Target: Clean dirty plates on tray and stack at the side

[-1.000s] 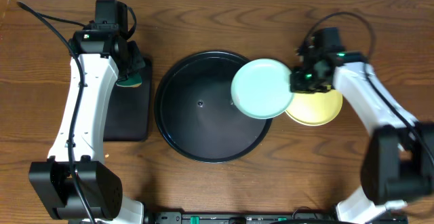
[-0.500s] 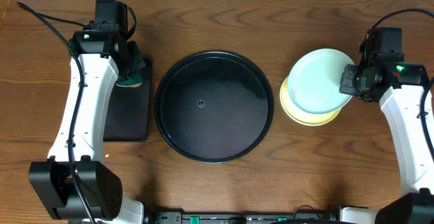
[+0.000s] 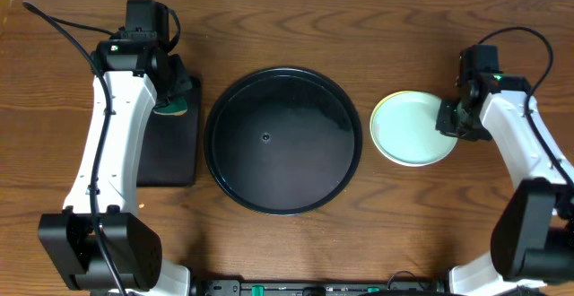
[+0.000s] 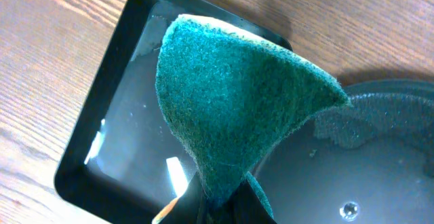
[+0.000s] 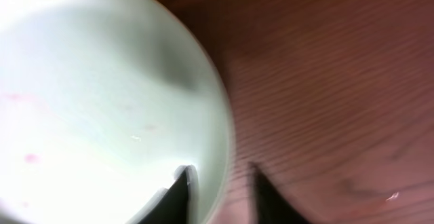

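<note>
Right gripper has dragged the mint plate off the 2 o'clock rim of the round black tray since a second ago. Its jaws are apart now, one finger inside the plate's 3 o'clock rim and the other just outside it over the table. That plate sits on top of the yellow plate, which only shows as a thin pale sliver around the edge. The stack is just beside the tray at its 3 o'clock. Wrist cam shows a few faint pink specks on the mint one. Left gripper hasn't budged. It's clamped on a green scrub pad and hangs over the 1 o'clock corner of the rectangular tray, which sits at the round tray's 9 o'clock.
</note>
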